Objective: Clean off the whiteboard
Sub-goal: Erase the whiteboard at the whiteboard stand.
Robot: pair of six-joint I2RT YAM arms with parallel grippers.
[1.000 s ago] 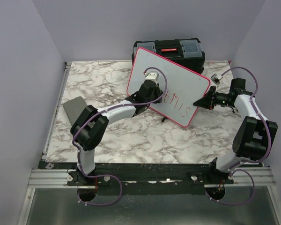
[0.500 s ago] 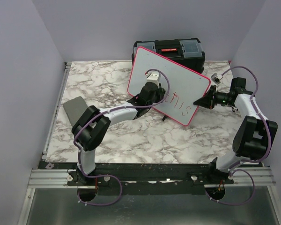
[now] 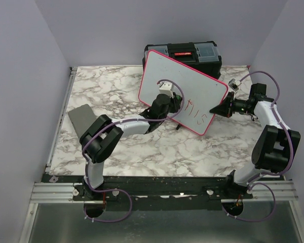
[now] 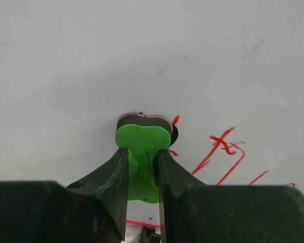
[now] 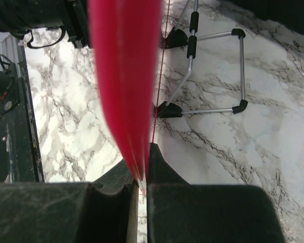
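Your whiteboard (image 3: 195, 83) stands tilted just before the toolbox (image 3: 185, 52). Your left gripper (image 4: 143, 167) clamps a green eraser (image 4: 143, 137) against it; your right gripper (image 5: 141, 173) pinches its rim. The half nearest the toolbox looks clean; red writing (image 3: 197, 112) is left to wipe.

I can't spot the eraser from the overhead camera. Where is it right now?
In the left wrist view, the green eraser is clamped in the left gripper, its tip against the whiteboard just left of the red writing.
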